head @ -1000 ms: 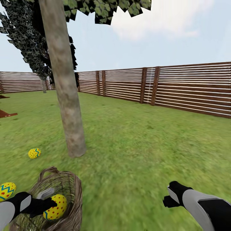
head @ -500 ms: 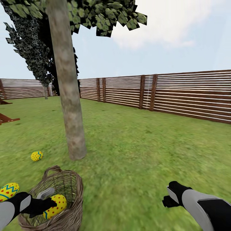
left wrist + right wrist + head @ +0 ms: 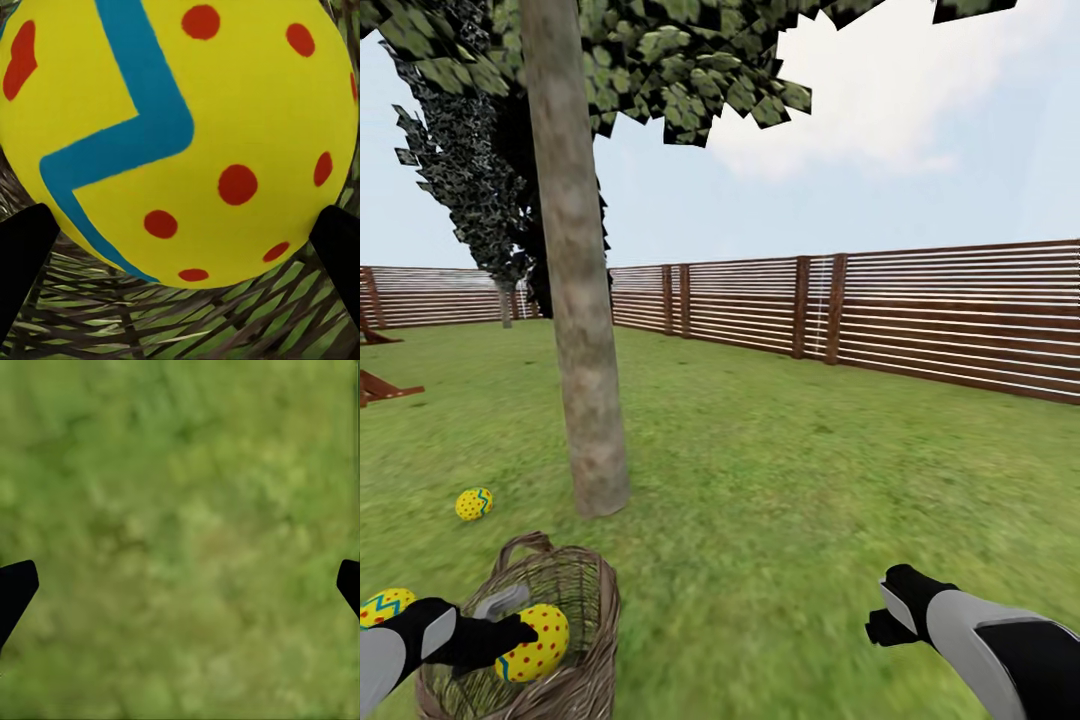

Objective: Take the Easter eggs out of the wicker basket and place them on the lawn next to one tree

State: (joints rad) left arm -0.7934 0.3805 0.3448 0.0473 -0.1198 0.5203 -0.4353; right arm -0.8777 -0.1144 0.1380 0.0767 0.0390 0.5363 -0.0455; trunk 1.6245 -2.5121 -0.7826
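Gripping an egg [image 3: 532,643] inside the wicker basket [image 3: 585,610], the left gripper [image 3: 510,633] is closing its fingers [image 3: 22,259] on either flank. The tree [image 3: 585,380] is standing just beyond the basket's far rim. The right gripper [image 3: 880,625] is hovering open over the lawn [image 3: 180,525].

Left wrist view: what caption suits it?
Left pincer holding a dotted Easter egg over the wicker basket.

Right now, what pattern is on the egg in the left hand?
Yellow egg with red dots and a blue zigzag band; clearest in the left wrist view.
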